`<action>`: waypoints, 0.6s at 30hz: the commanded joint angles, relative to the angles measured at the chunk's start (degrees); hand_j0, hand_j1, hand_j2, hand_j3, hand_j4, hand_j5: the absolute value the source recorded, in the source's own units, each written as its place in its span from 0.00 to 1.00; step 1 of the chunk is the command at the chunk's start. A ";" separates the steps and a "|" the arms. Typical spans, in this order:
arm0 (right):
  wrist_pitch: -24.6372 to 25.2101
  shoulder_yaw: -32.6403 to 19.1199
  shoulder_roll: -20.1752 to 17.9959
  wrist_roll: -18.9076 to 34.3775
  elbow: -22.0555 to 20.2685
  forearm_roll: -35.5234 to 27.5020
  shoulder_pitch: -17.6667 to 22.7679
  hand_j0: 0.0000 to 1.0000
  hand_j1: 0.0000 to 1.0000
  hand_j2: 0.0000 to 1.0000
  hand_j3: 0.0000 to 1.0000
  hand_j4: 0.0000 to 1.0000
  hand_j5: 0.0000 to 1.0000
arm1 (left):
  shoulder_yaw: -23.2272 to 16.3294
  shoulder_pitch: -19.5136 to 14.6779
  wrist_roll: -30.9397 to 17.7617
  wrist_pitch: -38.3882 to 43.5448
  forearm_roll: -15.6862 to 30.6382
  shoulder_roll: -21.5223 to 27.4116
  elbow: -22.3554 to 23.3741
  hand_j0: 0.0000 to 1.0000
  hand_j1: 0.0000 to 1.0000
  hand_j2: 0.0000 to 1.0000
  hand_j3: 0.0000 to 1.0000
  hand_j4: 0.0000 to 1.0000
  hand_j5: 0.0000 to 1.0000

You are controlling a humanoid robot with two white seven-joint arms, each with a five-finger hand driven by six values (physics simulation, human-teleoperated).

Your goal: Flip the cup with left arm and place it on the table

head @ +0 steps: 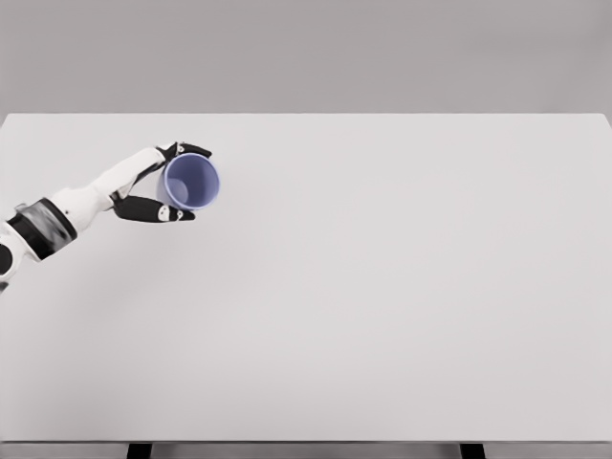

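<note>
A blue-purple cup (192,181) shows at the upper left of the white table (382,287), its open mouth facing up towards the camera. My left hand (172,182) comes in from the lower left on a white arm, and its black fingers (153,209) curl around the cup's left side, one above the rim and one below. I cannot tell whether the cup stands on the table or is held just above it. The right arm is out of view.
The table's far edge (306,115) runs just behind the hand. Wide bare tabletop stretches to the right and towards the front edge.
</note>
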 commanded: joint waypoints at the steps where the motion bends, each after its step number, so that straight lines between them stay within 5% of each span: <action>1: 0.00 0.00 0.00 0.01 0.00 -0.01 0.00 1.00 1.00 1.00 1.00 1.00 1.00 | 0.10 0.00 0.03 0.01 1.45 -0.34 0.00 0.81 0.81 0.81 0.81 0.81 0.81; 18: 0.00 0.00 0.00 0.01 0.00 -0.01 0.00 1.00 1.00 1.00 1.00 1.00 1.00 | 0.19 1.93 0.03 -0.26 6.46 -2.80 -0.26 0.84 0.84 0.84 0.84 0.84 0.84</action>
